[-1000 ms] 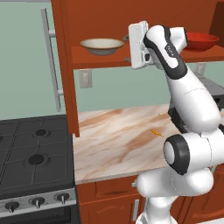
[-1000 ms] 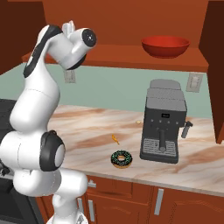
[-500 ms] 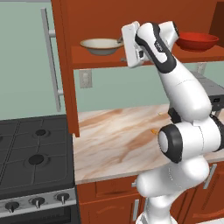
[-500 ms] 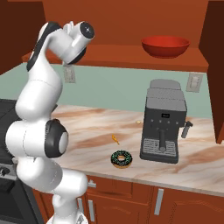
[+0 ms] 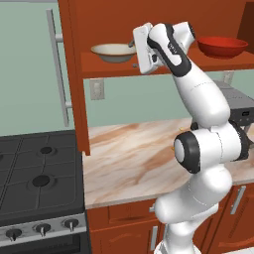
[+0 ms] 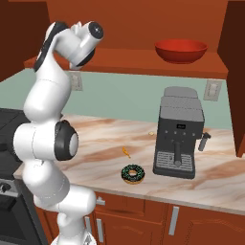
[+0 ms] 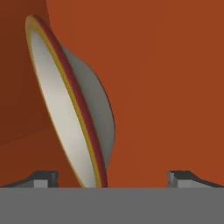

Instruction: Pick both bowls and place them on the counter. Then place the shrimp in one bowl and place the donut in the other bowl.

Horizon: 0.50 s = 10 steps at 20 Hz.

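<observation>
You are at the first pick: the shallow cream-beige bowl with a tan rim [image 5: 115,51] sits on the reddish-brown wooden shelf [image 5: 104,66] above the marbled beige-and-brown stone counter [image 5: 134,156], with your gripper [image 7: 112,178] just beside its right edge. The fingertips [image 7: 43,178] stand wide apart and hold nothing. In the hand view the bowl's rim runs between them, nearer one tip, so centre the rim before you close, and go in far enough to pinch the wall, not the lip. Lift clear of the shelf before drawing it out.

The glossy red round bowl [image 6: 181,50] waits further right on the same shelf. Down on the counter, the chocolate-iced sprinkled ring donut [image 6: 132,173] lies near the front edge, the tiny curved orange shrimp [image 6: 126,152] just behind it, left of the dark grey coffee machine [image 6: 179,132].
</observation>
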Tool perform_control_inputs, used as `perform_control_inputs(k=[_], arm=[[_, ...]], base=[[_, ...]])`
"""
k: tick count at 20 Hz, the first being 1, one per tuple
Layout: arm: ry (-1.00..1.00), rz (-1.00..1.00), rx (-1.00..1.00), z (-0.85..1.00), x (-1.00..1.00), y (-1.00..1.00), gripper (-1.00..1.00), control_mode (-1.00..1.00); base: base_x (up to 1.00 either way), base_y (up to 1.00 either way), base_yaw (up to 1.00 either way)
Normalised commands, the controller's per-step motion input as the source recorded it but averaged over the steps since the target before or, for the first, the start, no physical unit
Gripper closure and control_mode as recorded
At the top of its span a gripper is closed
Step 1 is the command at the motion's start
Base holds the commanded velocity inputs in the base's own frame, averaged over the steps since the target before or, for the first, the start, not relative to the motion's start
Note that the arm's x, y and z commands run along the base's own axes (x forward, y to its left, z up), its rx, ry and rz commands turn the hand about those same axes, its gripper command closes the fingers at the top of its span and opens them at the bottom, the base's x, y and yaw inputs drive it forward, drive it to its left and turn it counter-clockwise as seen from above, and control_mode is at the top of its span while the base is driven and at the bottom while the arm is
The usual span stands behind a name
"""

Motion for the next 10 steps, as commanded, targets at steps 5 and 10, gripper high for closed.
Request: perform_control_inputs(k=[5, 10], arm=[[0.00, 0.00, 0.00, -0.10, 0.25, 0.04, -1.00, -1.00], [0.00, 0.00, 0.00, -0.10, 0.36, 0.04, -1.00, -1.00]], base=[[0.00, 0.00, 0.00], [0.00, 0.00, 0.00]])
